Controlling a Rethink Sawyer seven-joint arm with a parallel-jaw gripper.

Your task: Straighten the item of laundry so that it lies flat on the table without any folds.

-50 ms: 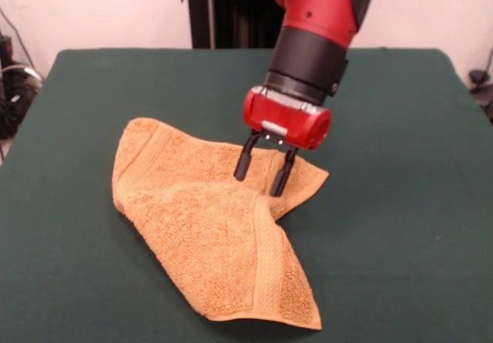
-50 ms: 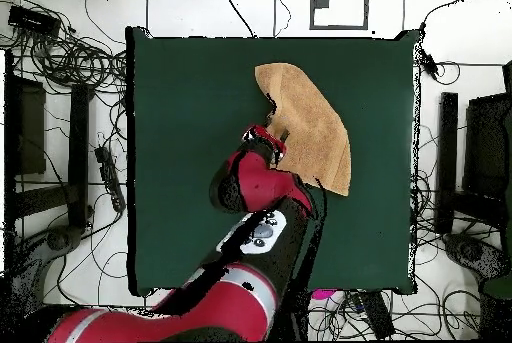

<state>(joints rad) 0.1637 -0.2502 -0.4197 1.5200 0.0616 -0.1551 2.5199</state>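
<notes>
**Unfolding Step: Gripper at the Folded Corner**

The large rectangular table covered in dark green felt-like cloth carried the whole work area; the small orange-tan terry-cloth towel with woven band stripes lay near its middle in the front view, toward one long edge in the overhead view, and was not flat; one portion was doubled over along a diagonal, with a hemmed band running down the upper layer to a pointed corner at the near edge.

The red and black arm's gripper stood over the towel's far corner, by the fold; its two black fingers were parted by a moderate gap, tips at or just above the pile; nothing was visibly clamped, and contact could not be confirmed.

Recommended procedure, as a judgement: lower until the tips bracket only the upper layer; close on the hem, not on both layers; draw the corner outward, away from the fold line, keeping low so the lower layer is not dragged; release once the cloth lies single.

Markings: no brand, label or legible writing was discernible on the towel, the gripper or the table.
</notes>
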